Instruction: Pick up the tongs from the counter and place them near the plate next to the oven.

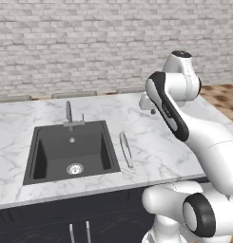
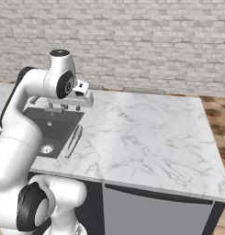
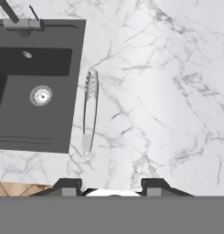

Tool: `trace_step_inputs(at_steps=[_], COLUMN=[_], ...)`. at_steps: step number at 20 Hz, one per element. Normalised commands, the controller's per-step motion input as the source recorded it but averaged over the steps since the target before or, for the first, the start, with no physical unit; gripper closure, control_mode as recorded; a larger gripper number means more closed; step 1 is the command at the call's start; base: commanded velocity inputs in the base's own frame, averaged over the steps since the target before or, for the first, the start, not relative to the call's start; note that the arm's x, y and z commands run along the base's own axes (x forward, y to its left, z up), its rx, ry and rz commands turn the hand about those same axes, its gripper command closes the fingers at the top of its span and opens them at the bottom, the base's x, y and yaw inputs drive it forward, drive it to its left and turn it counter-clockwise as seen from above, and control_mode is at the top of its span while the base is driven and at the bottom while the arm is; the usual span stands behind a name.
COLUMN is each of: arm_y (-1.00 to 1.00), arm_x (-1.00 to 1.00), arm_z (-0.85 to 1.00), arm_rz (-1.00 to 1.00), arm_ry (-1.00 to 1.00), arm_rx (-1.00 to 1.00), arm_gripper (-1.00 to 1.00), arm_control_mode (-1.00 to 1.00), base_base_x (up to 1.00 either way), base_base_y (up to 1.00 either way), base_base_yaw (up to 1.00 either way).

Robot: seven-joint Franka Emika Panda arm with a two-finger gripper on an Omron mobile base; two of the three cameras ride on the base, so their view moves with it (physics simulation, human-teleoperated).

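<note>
gripper (image 3: pixel 111 186): fingers spread, grasping nothing, hanging above the worktop | sink (image 3: pixel 22 114): black rectangular basin, round metal drain, holds nothing else | worktop (image 3: pixel 168 91): white marble, grey veins | tongs (image 3: pixel 89 109): slim silvery metal, flat just beside sink's right rim, ahead-left of gripper, well apart

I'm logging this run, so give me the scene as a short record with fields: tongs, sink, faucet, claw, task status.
tongs: tongs lying flat on the counter, just beside the sink's edge, running along it
sink: black sink, set into the counter
faucet: grey faucet upright behind the sink
claw: claw open, above the counter, apart from the tongs
task status: tongs not yet picked up
</note>
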Motion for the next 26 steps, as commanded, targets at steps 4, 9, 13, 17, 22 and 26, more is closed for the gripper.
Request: trace_step_inputs(at_steps=[4,9,13,17,22,26], arm_y=[0.00,0.00,0.28,0.66,0.55,0.09], arm_x=[-0.01,0.00,0.07,0.25,0.28,0.18], arm_z=[0.00,0.00,-0.14,-0.29,-0.48,-0.40], arm_rz=[0.00,0.00,0.00,-0.01,0.00,-0.01], arm_ry=[0.00,-0.01,-0.06,-0.19,-0.08,0.00], arm_rx=[0.00,0.00,0.00,0.01,0.00,-0.01], arm_gripper=[-1.00,-1.00,-1.00,-1.00,-1.00,-1.00], arm_control_mode=[-1.00,-1.00,-1.00,-1.00,-1.00,-1.00], base_base_x=[0.00,0.00,0.00,0.00,0.00,0.00], base_base_y=[0.00,0.00,0.00,0.00,0.00,0.00], base_base_yaw=[0.00,0.00,0.00,0.00,0.00,0.00])
